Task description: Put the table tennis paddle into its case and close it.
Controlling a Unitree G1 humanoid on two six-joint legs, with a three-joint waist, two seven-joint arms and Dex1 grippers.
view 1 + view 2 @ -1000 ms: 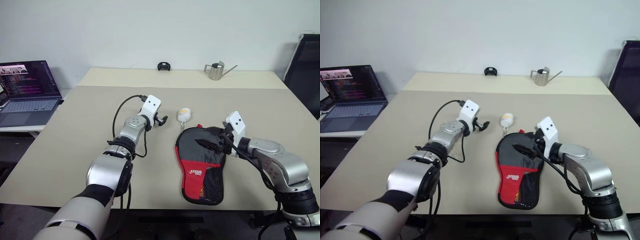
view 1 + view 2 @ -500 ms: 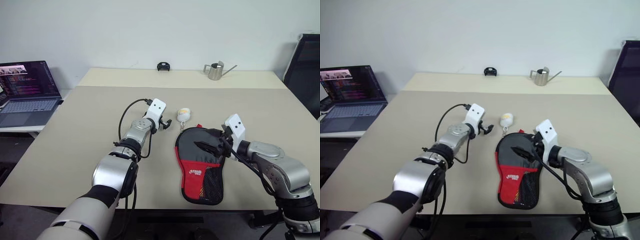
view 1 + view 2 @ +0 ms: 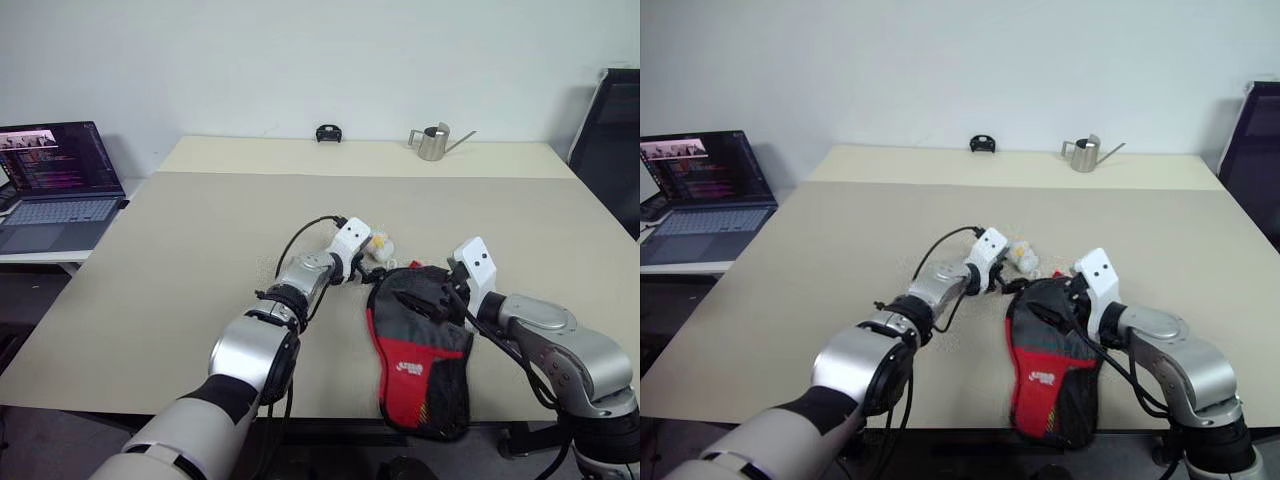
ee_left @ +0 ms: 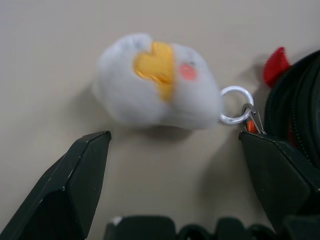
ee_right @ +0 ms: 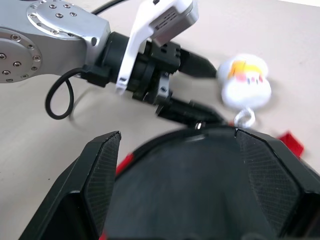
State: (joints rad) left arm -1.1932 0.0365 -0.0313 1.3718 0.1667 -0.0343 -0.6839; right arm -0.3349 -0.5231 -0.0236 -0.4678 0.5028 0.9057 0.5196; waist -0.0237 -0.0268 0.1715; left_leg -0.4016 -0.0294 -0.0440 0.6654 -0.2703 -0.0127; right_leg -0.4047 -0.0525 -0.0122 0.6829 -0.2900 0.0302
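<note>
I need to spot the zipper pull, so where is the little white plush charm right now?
The plush charm lies on the table near the middle, just beyond the case top, clipped to it by a ring, with the open left tool around it.

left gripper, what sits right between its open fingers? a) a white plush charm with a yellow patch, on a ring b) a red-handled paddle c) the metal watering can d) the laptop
a: in the left wrist view the open left gripper frames a white plush charm whose ring clips to the case zipper; the watering can and the laptop sit far off.
</note>
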